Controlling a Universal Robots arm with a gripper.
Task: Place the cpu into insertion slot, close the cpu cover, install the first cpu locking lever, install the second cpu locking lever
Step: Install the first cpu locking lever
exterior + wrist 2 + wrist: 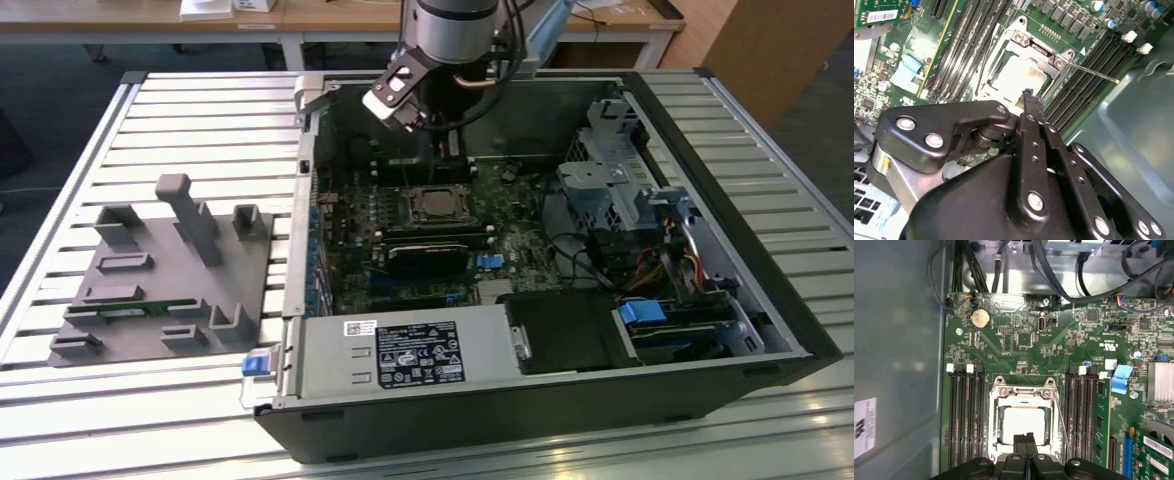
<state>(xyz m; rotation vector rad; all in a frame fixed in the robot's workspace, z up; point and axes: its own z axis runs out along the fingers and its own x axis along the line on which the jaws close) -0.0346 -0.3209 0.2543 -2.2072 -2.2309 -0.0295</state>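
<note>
A: Inside the open grey metal computer case (561, 415), where did we find the flat square silvery-topped cpu (1024, 424)?

B: Seated in the dark square insertion slot (1000, 425) on the green circuit board (1019, 347), under the thin silvery cut-out cpu cover (1023, 392). Our black gripper (1026, 438) hovered just above it, jaws pressed together on nothing.

A: How did we judge its handling?

B: Light, stiff and fragile, so we would hold it by the edges only. The thin springy wire lever (1094, 73) looked best taken near its free end.
</note>
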